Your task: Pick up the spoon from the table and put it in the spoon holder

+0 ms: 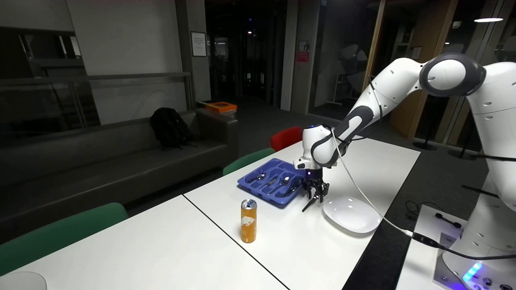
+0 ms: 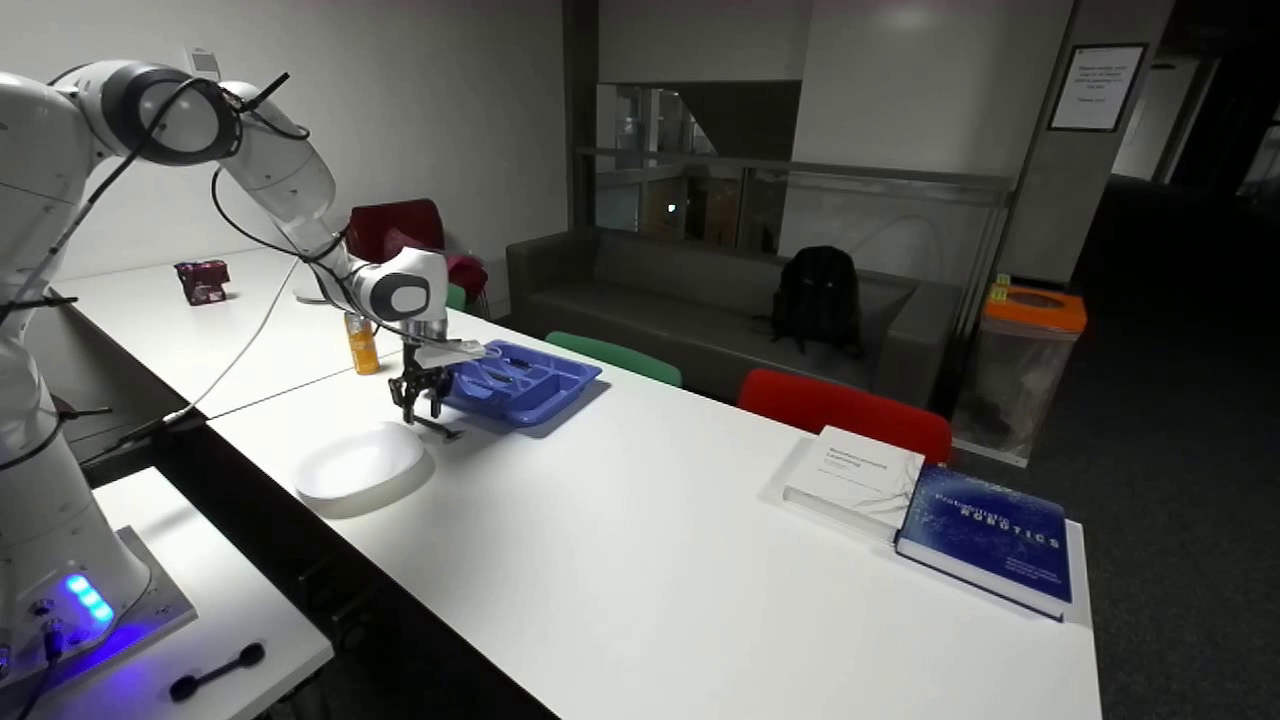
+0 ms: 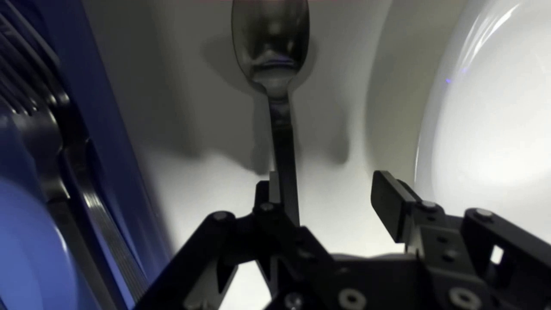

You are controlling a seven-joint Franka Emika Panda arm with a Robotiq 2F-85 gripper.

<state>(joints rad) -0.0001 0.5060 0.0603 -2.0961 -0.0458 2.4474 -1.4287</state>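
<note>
In an exterior view, the gripper (image 1: 315, 198) hung low over the spoon (image 1: 308, 205), which lay on the table (image 1: 282, 245) between the blue tray (image 1: 260, 193) and the plate (image 1: 350, 215). In an exterior view, a white book (image 2: 855, 475) and a blue book (image 2: 985, 535) lay side by side, well apart from the blue tray. In the wrist view the gripper's fingers (image 3: 392, 206) stood apart, one overlapping the spoon's handle, the other on the plate's side, though whether the first touched the handle could not be told.
</note>
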